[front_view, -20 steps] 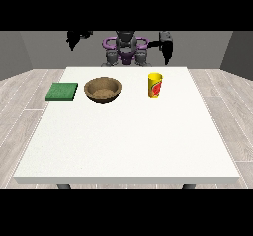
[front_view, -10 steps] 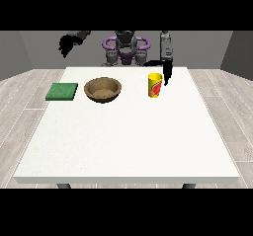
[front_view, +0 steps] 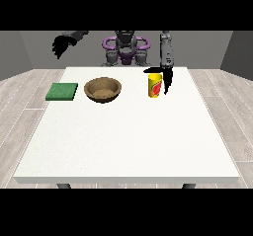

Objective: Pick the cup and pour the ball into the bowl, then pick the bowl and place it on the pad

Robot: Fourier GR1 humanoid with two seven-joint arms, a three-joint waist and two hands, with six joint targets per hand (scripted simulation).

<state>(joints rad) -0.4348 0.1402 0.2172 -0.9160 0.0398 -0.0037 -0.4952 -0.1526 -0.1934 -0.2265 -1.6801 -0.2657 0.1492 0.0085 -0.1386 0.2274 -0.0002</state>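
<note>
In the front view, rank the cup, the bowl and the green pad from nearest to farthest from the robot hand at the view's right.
From the robot hand at the view's right:
1. Yellow cup, right beside it, just to its left.
2. Wooden bowl, mid-table, further left.
3. Green pad, by the table's left edge.

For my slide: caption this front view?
Hand at view's right beside yellow cup; bowl, green pad wait.

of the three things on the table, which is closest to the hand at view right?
The yellow cup. The hand at the view's right hangs just beside it, while the wooden bowl and green pad sit farther toward the view's left.
</note>
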